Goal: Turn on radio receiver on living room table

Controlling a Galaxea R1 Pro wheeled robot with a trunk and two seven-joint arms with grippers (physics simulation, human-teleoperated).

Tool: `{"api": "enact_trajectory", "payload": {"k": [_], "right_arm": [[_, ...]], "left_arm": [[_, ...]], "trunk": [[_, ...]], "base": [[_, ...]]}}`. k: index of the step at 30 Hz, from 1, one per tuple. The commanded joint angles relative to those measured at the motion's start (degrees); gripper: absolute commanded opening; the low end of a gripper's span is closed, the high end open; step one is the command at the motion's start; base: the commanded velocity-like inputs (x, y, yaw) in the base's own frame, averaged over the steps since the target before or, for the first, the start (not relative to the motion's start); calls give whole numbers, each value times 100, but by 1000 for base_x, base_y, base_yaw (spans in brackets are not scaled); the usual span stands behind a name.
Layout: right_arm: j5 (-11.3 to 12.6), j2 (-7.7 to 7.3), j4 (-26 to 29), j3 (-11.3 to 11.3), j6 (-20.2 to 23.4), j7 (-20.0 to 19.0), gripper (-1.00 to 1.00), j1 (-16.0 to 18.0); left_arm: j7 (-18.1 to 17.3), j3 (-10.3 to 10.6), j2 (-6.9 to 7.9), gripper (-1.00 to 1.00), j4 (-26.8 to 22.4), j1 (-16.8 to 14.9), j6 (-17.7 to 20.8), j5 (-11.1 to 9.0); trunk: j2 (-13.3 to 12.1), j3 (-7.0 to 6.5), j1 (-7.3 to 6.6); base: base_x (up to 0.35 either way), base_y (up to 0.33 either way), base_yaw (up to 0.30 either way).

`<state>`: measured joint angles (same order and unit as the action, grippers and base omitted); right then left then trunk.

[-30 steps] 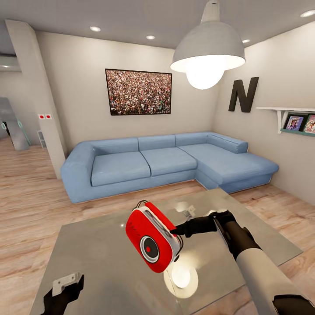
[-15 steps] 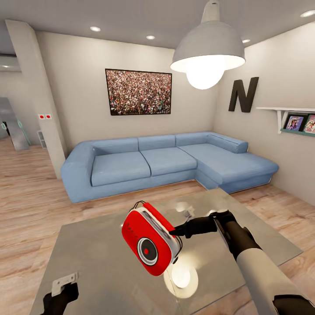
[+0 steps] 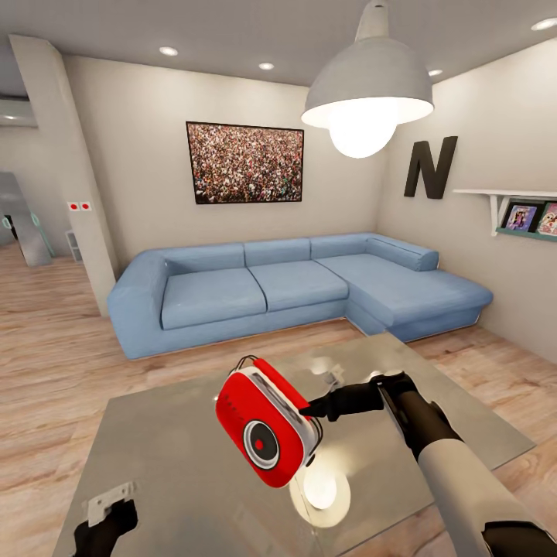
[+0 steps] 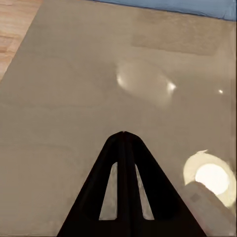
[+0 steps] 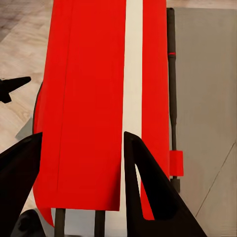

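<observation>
Hanging above the large low table with the glossy grey reflective top (image 3: 193, 433), the small red and white rounded-square radio receiver (image 3: 267, 430) is held clear of the surface, tilted, its round grey dial with a red centre turned toward the robot. The right gripper (image 3: 313, 408), black and slim, meets the radio at its right edge, and the dark forearm with a pale sleeve runs back toward the lower right. Seen from the right wrist, the 2 black fingers (image 5: 148, 190) stand on either side of the radio's thin red and white edge (image 5: 98, 98), clamped on it, with a thin dark wire handle (image 5: 171, 74) running alongside over the grey tabletop (image 5: 207, 98).

Low at the near left corner of the table sits the left gripper (image 3: 108, 510), black with a pale block on top. From its own wrist camera the 2 fingers (image 4: 123, 163) meet at a point, pressed together with nothing between them, above the bare grey tabletop (image 4: 64, 98), where a bright lamp reflection (image 4: 211, 177) glows.

Behind the table stretches a blue corner sofa (image 3: 294, 282) on a light wood plank floor (image 3: 46, 371). A white pendant lamp (image 3: 367, 89) hangs overhead, a black letter N (image 3: 430, 168) is fixed to the beige right wall, and a framed crowd picture (image 3: 244, 163) hangs above the sofa. A white shelf (image 3: 510, 203) on the right carries small framed pictures.
</observation>
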<state>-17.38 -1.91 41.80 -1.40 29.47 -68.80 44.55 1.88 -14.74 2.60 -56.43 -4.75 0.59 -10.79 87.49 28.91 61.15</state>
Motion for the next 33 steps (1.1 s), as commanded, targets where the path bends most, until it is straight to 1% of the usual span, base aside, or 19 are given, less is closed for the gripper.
{"api": "enact_trajectory", "payload": {"k": [1, 3, 5, 6, 8, 10, 12, 14, 16, 18, 19, 20, 21, 22, 25, 27, 28, 30, 33], "right_arm": [[22, 3, 4, 4, 16, 6, -100, 1], [26, 5, 4, 7, 16, 4, -100, 1], [44, 6, 4, 8, 15, -23, -100, 1], [52, 6, 4, 5, 15, -34, -100, 1], [56, 6, 4, 5, 15, -40, -100, 1], [58, 6, 4, 7, 15, -43, -100, 1], [59, 6, 4, 8, 15, -45, -100, 1], [59, 6, 4, 5, 15, -45, -100, 1], [60, 6, 4, 4, 15, -43, -100, 1], [60, 6, 4, 4, 15, -45, -100, 1], [60, 6, 4, 2, 15, -45, -100, 1], [60, 6, 4, 1, 15, -45, -100, 1], [60, 6, 4, 2, 15, -46, -100, 1], [60, 6, 4, 1, 15, -46, -100, 1], [60, 6, 4, 0, 15, -44, -100, 1], [56, 6, 4, 0, 15, -44, -100, 1], [53, 6, 4, 0, 15, -45, -100, 1], [46, 6, 4, 0, 15, -46, -100, 1], [43, 6, 4, 0, 15, -46, -100, 1]], "left_arm": [[-1, 200, 10, -100, -14, 0, 125, 21], [-9, 650, 20, -100, -110, 0, 476, 62], [-32, 1113, 6, -100, -376, 0, 788, 92], [-67, 1502, 2, -100, -629, 0, 989, 102], [-102, 1977, -10, -100, -981, 0, 1301, 108], [-117, 2324, -27, -100, -1307, 0, 1646, 111], [-124, 2538, -99, -100, -1625, 0, 1959, 112], [-126, 2605, -197, -100, -1806, 0, 2070, 116], [-133, 2636, -339, -100, -2028, 0, 2156, 135], [-153, 2645, -466, -100, -2139, -2, 2308, 217], [-168, 2648, -531, -100, -2166, -6, 2382, 299], [-182, 2650, -627, -100, -2192, -20, 2447, 480], [-191, 2650, -690, -100, -2203, -48, 2475, 621], [-208, 2651, -789, -100, -2199, -114, 2502, 822], [-332, 2652, -1037, -100, -2170, -248, 2527, 1105], [-392, 2652, -1128, -100, -2163, -329, 2531, 1164], [-409, 2652, -1151, -100, -2153, -389, 2535, 1182], [-453, 2652, -1167, -100, -2108, -491, 2540, 1195], [-617, 2652, -1172, -100, -1986, -601, 2593, 1206]], "trunk": [[0, 0, 0], [0, 0, 0], [0, 0, 0], [0, 0, 0], [0, 0, 0], [0, 0, 0], [0, 0, 0], [0, 0, 0], [0, 0, 0], [0, 0, 0], [0, 0, 0], [0, 0, 0], [0, 0, 0], [0, 0, 0], [0, 0, 0], [0, 0, 0], [0, 0, 0], [0, 0, 0], [0, 0, 0]], "base": [[0, 0, 0], [0, 0, 0], [0, 0, 0], [0, 0, 0], [0, 0, 0], [0, 0, 0], [0, 0, 0], [0, 0, 0], [0, 0, 0], [0, 0, 0], [0, 0, 0], [0, 0, 0], [0, 0, 0], [0, 0, 0], [0, 0, 0], [0, 0, 0], [0, 0, 0], [0, 0, 0], [0, 0, 0]]}}
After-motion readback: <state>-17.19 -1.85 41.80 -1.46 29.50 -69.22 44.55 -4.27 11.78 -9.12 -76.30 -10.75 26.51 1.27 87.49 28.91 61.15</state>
